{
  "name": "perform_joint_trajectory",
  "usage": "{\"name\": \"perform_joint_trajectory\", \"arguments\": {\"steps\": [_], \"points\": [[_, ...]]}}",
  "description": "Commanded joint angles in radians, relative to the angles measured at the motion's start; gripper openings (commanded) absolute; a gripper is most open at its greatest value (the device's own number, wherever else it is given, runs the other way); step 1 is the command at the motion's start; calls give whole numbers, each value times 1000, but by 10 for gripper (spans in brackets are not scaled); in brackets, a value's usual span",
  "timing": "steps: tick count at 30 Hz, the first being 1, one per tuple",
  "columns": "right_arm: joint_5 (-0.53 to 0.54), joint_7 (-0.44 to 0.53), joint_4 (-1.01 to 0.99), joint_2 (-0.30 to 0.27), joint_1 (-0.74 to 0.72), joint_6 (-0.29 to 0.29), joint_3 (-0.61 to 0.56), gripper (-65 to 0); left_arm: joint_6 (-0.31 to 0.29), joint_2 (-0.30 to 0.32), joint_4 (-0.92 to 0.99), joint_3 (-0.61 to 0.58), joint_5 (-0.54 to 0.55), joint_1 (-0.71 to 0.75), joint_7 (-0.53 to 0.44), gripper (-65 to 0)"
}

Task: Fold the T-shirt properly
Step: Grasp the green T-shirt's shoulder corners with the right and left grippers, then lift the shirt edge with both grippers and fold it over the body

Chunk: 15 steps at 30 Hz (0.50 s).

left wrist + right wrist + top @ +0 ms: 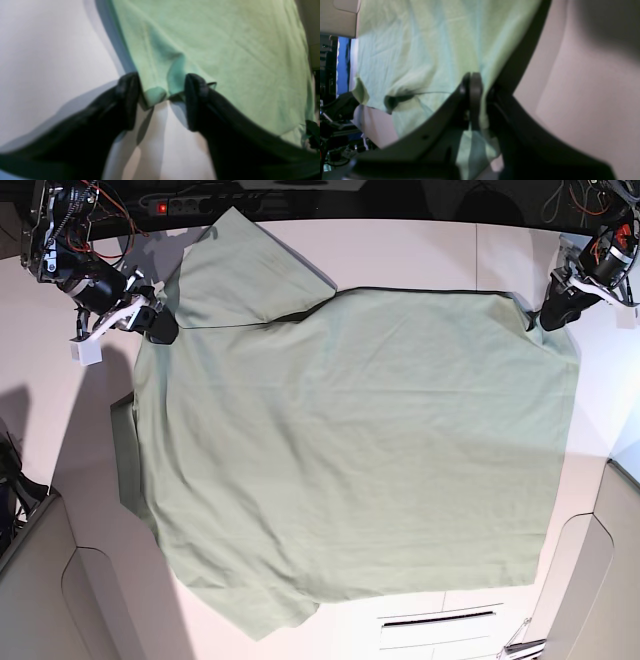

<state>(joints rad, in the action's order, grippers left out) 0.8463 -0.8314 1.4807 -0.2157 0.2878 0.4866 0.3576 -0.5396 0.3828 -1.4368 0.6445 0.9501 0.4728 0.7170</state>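
While the T-shirt (pixel 350 450) lies spread across the white desk (pixel 420 245), the right claw (pixel 472 82) pinches its cloth; the left claw (pixel 162 97) straddles a corner, jaws apart.

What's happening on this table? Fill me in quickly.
A two-armed robot is working on a large pale green short-sleeved cotton T-shirt spread nearly flat on a white table. The right end effector is shut on the shirt's fabric near a sleeve. The left end effector sits at the opposite corner, its fingers apart with a bunched bit of shirt edge between them. No fold shows yet.
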Motion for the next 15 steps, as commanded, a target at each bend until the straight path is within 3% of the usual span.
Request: {"name": "perform_joint_trajectory", "arguments": {"steps": [1, 8, 13, 15], "points": [[-16, -18, 6, -8, 3, -8, 2, -650, 13, 14, -4, 3, -32, 9, 27, -389], [-16, -18, 6, -8, 3, -8, 2, -650, 13, 14, -4, 3, -79, 6, 5, -485], [-16, -18, 6, -8, 3, -8, 2, -650, 13, 14, -4, 3, -80, 6, 5, -650], [-15, -19, 6, -9, 3, -8, 2, -650, 13, 14, -4, 6, -80, 6, 5, -650]]}}
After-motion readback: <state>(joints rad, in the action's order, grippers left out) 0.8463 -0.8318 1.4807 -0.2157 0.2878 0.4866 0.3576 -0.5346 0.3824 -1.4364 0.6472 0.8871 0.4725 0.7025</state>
